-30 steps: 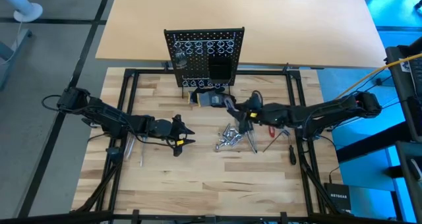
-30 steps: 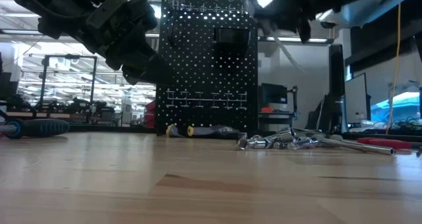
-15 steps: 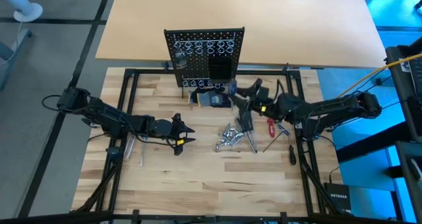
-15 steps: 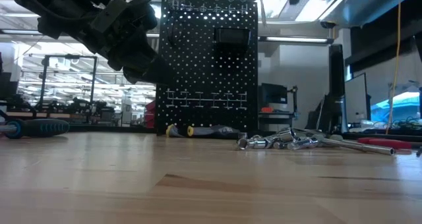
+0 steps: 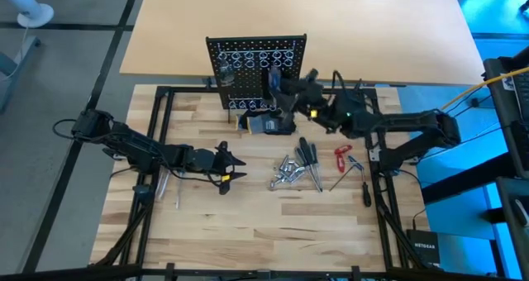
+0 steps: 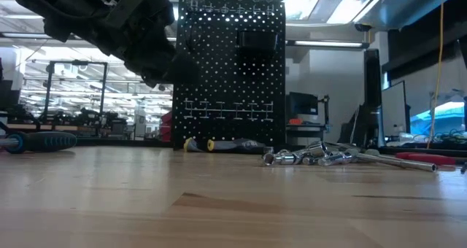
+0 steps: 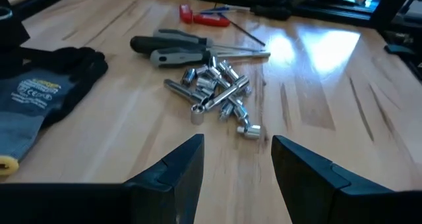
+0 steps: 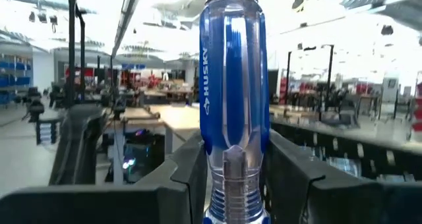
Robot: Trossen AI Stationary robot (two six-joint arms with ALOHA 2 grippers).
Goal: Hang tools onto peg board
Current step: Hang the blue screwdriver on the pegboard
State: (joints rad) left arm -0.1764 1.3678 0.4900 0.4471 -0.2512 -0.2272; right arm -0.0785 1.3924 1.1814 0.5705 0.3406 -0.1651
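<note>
The right claw (image 5: 285, 89) is clamped on a blue-handled screwdriver (image 8: 234, 85), its two fingers (image 8: 188, 178) pressing the clear blue handle from both sides, the handle standing upright between them in the right wrist view. From above, this claw sits up against the front of the peg board (image 5: 252, 62), near the black box-shaped bin (image 5: 275, 84) and just under the rows of pale ring holders (image 5: 248, 60). Whether the screwdriver's shaft has entered a ring cannot be told.

Below that claw, on the wooden surface (image 5: 248, 223), lies a dark grey-black glove (image 5: 266, 122) at the foot of the board. Farther out from it lie a heap of shiny silver sockets (image 7: 214, 92), three dark- and grey-handled screwdrivers (image 7: 175, 49) side by side just beside the heap, and a red-handled tool (image 5: 342, 157) beyond them.

The left claw (image 7: 234, 161) waits well apart from the board, its fingers standing moderately wide with nothing between them, pointing toward the socket heap. A black-and-blue-handled screwdriver (image 6: 36, 141) lies on the surface behind the left arm.
</note>
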